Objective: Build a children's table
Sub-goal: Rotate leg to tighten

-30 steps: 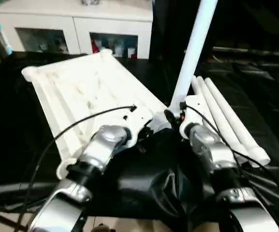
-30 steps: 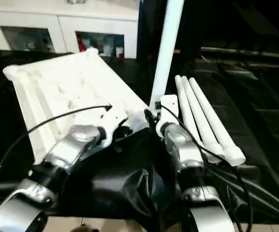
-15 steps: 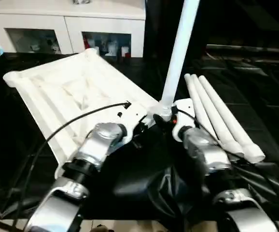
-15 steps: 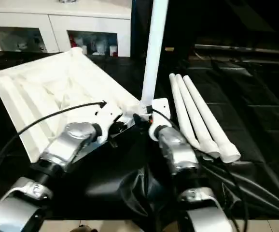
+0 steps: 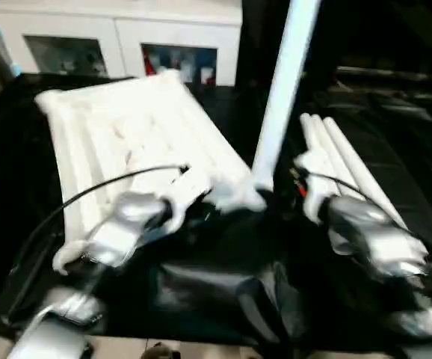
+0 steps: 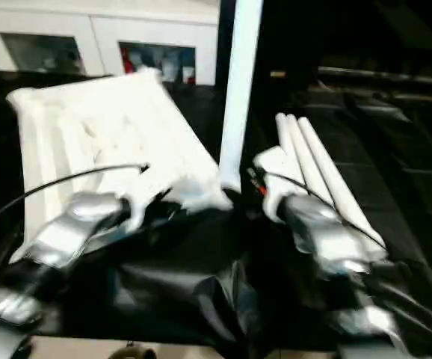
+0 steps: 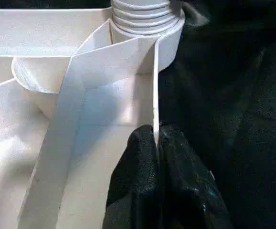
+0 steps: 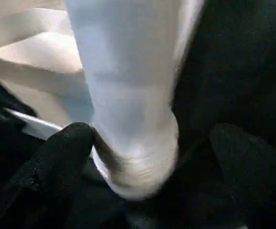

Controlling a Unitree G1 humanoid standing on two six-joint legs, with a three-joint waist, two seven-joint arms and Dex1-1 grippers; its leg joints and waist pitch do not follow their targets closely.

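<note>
**One leg upright in the corner socket, three lying flat**

While the tabletop (image 5: 137, 142) lies underside up on the black cloth (image 5: 223, 284), its long axis runs from the upper left of the head view down toward the centre. It is white plastic, with long ribs along its length and a raised rim at the edges. At its near right corner sits a round socket (image 7: 169, 40), and one leg (image 5: 279, 90) stands in it, close to vertical and leaning slightly right toward the top, rising from the frame's centre out past the upper edge. In the left wrist view the leg's ridged end (image 7: 145, 12) sits inside the socket's collar.

Three more legs (image 5: 350, 168) lie side by side at centre right, touching one another, their long axes running from upper left to lower right. They are plain white tapered tubes.

At lower centre of its wrist view, the left gripper (image 7: 156, 152) is pinched together on the thin rim wall beside the socket, one finger on each face. The right gripper (image 8: 152, 157) stands spread wide at the base of the upright leg, one finger (image 8: 64, 152) at the leg's flared foot, the other well off to its far side.

A white cabinet (image 5: 119, 41) fills the upper left background.
</note>
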